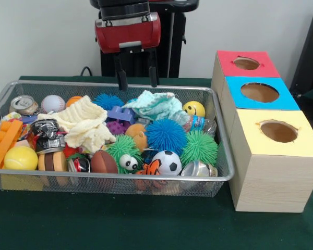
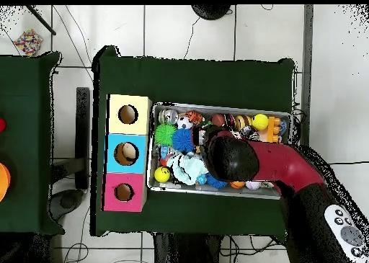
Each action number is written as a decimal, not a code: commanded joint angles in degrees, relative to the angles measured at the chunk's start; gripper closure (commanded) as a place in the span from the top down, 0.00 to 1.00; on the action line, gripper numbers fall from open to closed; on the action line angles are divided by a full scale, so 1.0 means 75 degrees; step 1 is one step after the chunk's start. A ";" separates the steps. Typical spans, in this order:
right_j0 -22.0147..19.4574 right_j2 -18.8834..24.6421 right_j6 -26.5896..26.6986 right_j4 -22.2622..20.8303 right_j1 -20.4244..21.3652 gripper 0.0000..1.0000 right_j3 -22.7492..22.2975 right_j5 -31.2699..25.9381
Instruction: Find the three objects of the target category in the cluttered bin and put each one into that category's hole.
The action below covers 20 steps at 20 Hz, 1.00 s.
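Note:
A wire mesh bin [image 1: 223,130] is packed with mixed objects: a baseball [image 1: 52,103], a soccer ball [image 1: 168,162], a yellow ball [image 1: 20,158], blue [image 1: 165,135] and green [image 1: 199,147] spiky balls, a cream cloth [image 1: 86,125], a teal cloth [image 1: 156,104], a can [image 1: 24,104] and an orange block [image 1: 5,141]. My gripper [image 1: 138,82] hangs open above the middle of the bin, nothing between its fingers, just over the teal cloth and a purple block [image 1: 121,113]. In the overhead view the arm's wrist [image 2: 229,157] covers the gripper.
Three wooden boxes stand beside the bin, each with a round hole on top: red [image 1: 247,63], blue [image 1: 260,92] and yellow [image 1: 279,132]. Seen from overhead they are the yellow [image 2: 128,114], blue [image 2: 126,153] and red [image 2: 124,192] boxes. Green cloth covers the table [image 1: 146,224].

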<state>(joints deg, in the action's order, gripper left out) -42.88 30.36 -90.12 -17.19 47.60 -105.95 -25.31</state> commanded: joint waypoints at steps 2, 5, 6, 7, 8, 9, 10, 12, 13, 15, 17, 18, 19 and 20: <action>0.0035 0.0189 0.0886 -0.0861 -0.0201 1.00 0.0424 -0.0663; 0.0012 0.0172 0.0732 -0.0810 -0.0181 1.00 0.0435 -0.0813; 0.0011 0.0170 0.0718 -0.0810 -0.0198 1.00 0.0484 -0.0874; -0.0020 0.0195 0.0754 -0.0840 -0.0200 1.00 0.0507 -0.0893; -0.0076 0.0253 0.0864 -0.0894 -0.0235 1.00 0.0575 -0.0898; -0.0132 0.0311 0.0974 -0.0947 -0.0270 1.00 0.0643 -0.0904; -0.0181 0.0347 0.1077 -0.1016 -0.0349 1.00 0.0742 -0.0906; -0.0292 0.0438 0.1294 -0.1123 -0.0499 1.00 0.0942 -0.0964; -0.0279 0.0383 0.1333 -0.1213 -0.0456 1.00 0.1017 -0.1015; -0.0248 0.0297 0.1403 -0.1366 -0.0403 1.00 0.1178 -0.1133; -0.0213 0.0235 0.1465 -0.1492 -0.0384 1.00 0.1349 -0.1269; -0.0162 0.0164 0.1443 -0.1573 -0.0341 1.00 0.1416 -0.1335; -0.0154 0.0139 0.1425 -0.1630 -0.0306 1.00 0.1445 -0.1351; -0.0148 0.0115 0.1395 -0.1701 -0.0291 1.00 0.1466 -0.1327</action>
<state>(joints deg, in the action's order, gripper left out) -43.63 30.59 -90.12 -25.11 46.58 -100.19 -27.32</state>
